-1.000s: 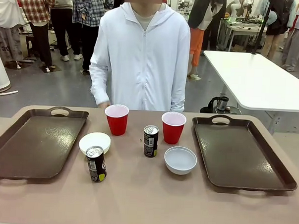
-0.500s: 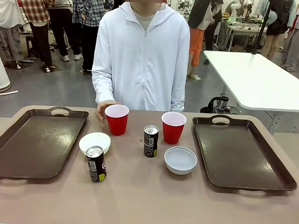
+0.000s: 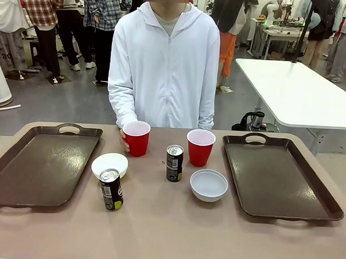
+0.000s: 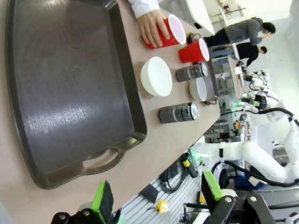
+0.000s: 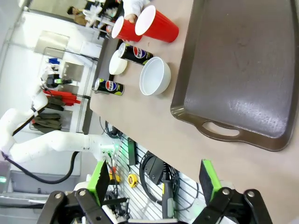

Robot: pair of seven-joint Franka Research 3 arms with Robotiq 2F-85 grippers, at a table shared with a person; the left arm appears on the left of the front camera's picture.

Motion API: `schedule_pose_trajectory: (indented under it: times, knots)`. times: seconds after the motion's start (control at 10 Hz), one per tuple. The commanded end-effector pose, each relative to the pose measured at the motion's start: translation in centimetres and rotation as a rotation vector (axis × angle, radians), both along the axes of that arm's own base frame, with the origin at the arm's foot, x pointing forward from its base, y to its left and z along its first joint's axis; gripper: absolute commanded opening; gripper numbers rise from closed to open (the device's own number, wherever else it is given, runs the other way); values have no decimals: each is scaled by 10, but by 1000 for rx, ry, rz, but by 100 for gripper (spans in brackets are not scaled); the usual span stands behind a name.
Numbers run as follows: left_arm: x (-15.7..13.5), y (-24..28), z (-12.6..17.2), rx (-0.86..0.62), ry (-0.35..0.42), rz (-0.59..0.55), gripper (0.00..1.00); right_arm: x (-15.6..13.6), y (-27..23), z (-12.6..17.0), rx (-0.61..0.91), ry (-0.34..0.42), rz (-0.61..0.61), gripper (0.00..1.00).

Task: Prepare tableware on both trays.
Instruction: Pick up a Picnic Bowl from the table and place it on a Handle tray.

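Observation:
In the front view two dark brown trays lie bare, one at the left (image 3: pixel 42 164) and one at the right (image 3: pixel 280 177). Between them stand two red cups (image 3: pixel 137 138) (image 3: pixel 200 147), two dark cans (image 3: pixel 174 163) (image 3: pixel 111 189), a cream-white bowl (image 3: pixel 109 164) and a grey-white bowl (image 3: pixel 208 184). The person's hand (image 3: pixel 124 141) wraps the left red cup. My left gripper (image 4: pixel 157 196) hangs open short of the left tray (image 4: pixel 65 88). Short of the right tray (image 5: pixel 243 70), my right gripper (image 5: pixel 153 182) is open too, holding nothing.
The person in a white hooded jacket (image 3: pixel 164 66) stands at the far edge of the table. A white table (image 3: pixel 301 92) stands behind at the right. Bare brown tabletop (image 3: pixel 168 232) runs along the near edge.
The person's hand has come forward from the table's far edge and closed around the left red cup. The other tableware and both trays have not moved.

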State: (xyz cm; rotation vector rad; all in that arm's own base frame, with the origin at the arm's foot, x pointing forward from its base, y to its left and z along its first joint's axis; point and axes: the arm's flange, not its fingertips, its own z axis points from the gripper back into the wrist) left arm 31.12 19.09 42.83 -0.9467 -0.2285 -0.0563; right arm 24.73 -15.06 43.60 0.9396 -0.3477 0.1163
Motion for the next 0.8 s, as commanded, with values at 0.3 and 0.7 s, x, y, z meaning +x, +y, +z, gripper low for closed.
schedule_pose_trajectory:
  times: [0.3,0.7]
  knots:
    - [0,1,0,-13,-3,3,100,42,137,93,-306,163,71,100]
    - [0,1,0,-13,-3,3,100,86,285,68,-692,211,46,100]
